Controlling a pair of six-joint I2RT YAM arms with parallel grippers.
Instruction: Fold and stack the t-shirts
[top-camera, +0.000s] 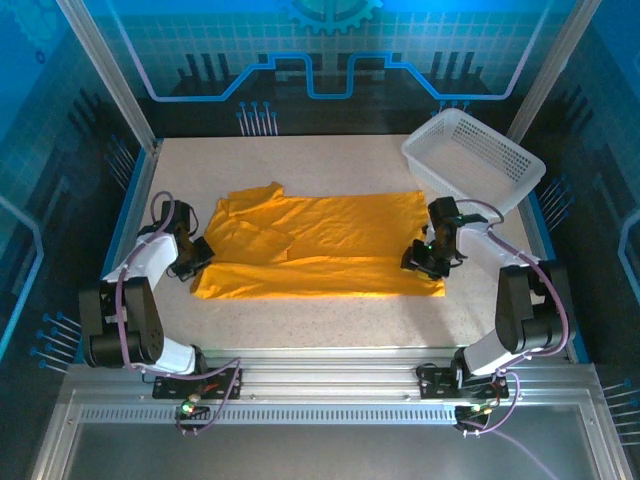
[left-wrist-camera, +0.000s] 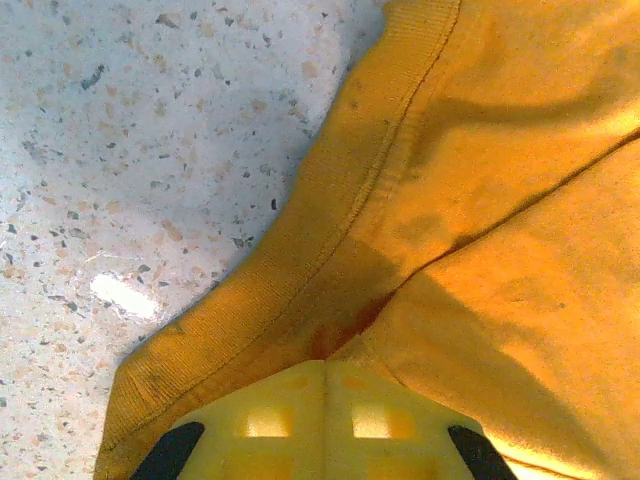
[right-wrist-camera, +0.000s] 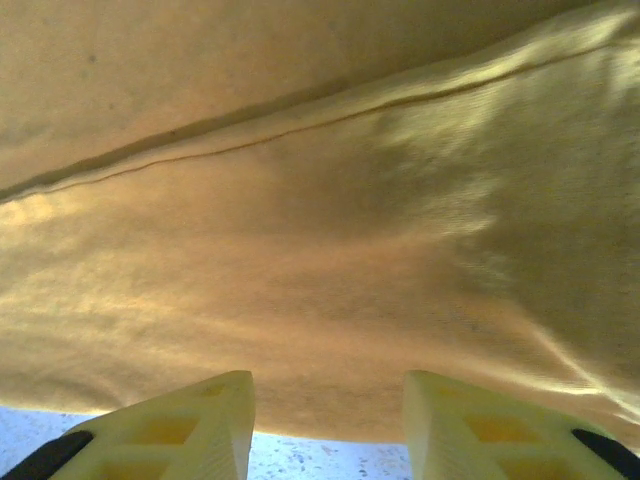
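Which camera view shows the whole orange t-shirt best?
The top external view: the t-shirt lies spread on the table, with nearly its whole outline visible. The left wrist view shows a ribbed hem and a fold up close; the right wrist view shows plain cloth with one seam.

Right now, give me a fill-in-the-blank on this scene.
The plain orange-yellow cloth t-shirt lies on the speckled ___. The white plastic mesh basket sits at the far ___ corner. The right hand is ___ over the shirt. Missing: table; right; open.
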